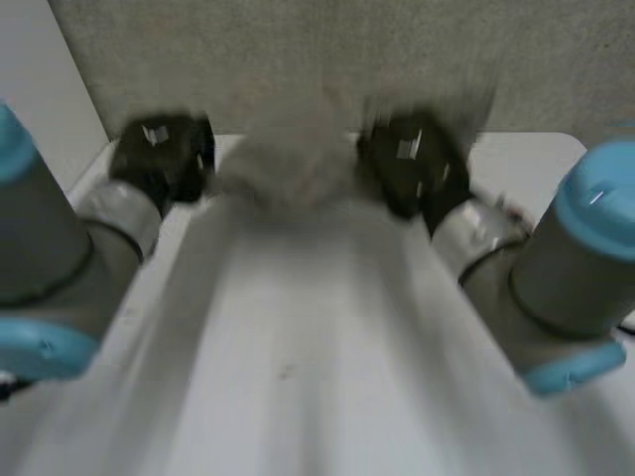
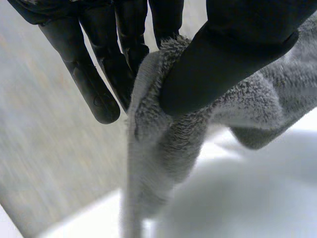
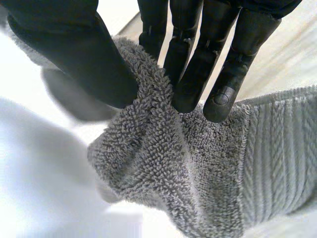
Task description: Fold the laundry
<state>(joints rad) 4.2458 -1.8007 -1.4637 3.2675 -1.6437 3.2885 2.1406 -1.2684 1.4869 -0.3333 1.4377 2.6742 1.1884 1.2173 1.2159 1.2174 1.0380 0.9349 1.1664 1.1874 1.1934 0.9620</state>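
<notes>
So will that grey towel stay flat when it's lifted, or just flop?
Probably flop: the towel bunches and hangs in folds where the left hand pinches it. Its thick looped pile at the right hand likely gives grip rather than slip.

Overhead view; wrist close-ups of towel [image 3: 198, 173]

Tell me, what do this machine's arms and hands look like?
Both arms are thick grey cylinders, the left arm and right arm each ringed with light-blue caps, narrowing to silvery-grey wrists. The left hand and right hand are all black, with slim fingers ending in rounded tips and a broader thumb. A small silvery patch glints on the back of each.
</notes>
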